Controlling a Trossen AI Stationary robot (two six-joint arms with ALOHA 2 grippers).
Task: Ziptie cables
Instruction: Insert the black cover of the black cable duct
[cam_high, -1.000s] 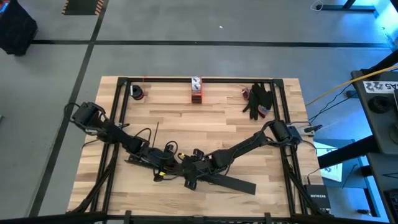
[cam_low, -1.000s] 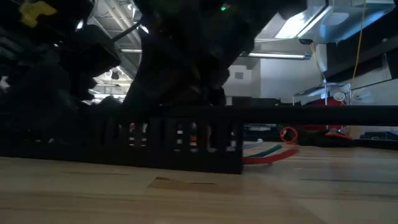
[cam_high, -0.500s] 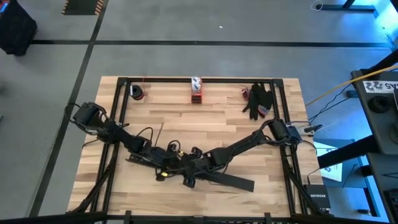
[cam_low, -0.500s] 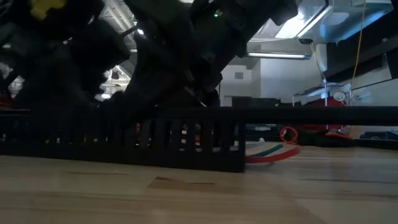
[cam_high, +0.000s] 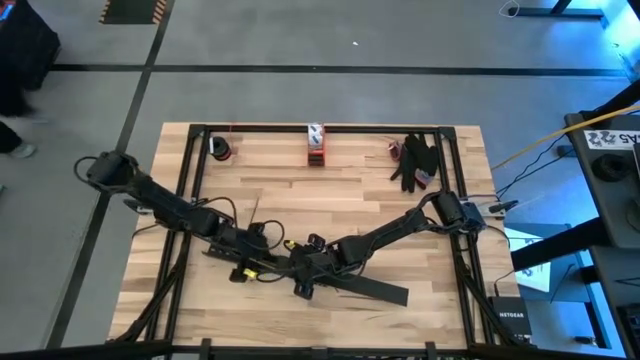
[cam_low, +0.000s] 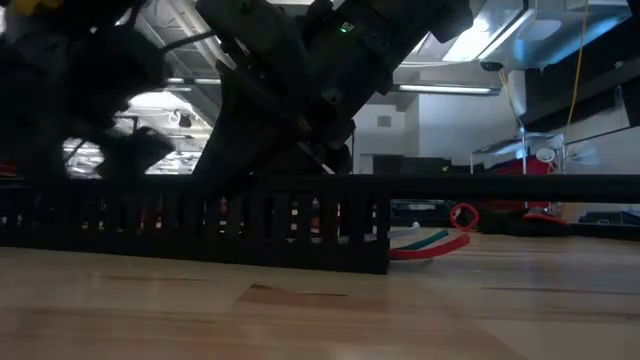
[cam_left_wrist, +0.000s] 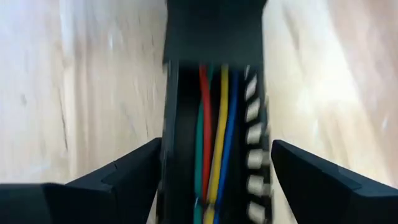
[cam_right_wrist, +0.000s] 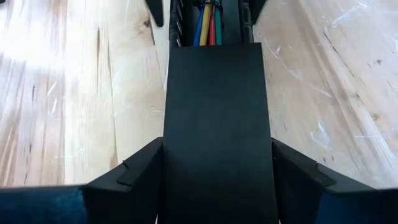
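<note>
Overhead, low and wrist views of a cable-dressing step on the pale wooden table (cam_high: 330, 180). The long black slotted plastic duct (cam_high: 345, 283) lies low in the centre of the overhead frame, running toward the lower right. The cables (cam_left_wrist: 214, 149), a bunch of thin red, green, yellow and blue insulated wires, are laid lengthwise inside the duct's channel; in the low view a red and a green end (cam_low: 430, 243) are seen spilling from the duct's open end just right of centre.

The left gripper (cam_left_wrist: 214, 171) is shown with its fingers spread wide on either side of the duct, clear of both walls and holding nothing. The right gripper (cam_right_wrist: 217, 168) is set astride the flat black lid (cam_right_wrist: 217, 124) covering the duct, its fingers against the lid's edges on both sides, so it is read as part open and clamped rather than spread wide.

The step in hand is judged to be a regrasp by the left gripper while the duct is steadied from the right. For a clean result, the duct should be kept flat on the table, and the left fingers should be closed only once centred, so that the slotted wall is not snagged and no wire is pinched or lifted out. The wires should be gathered parallel before any tie is drawn round them.
</note>
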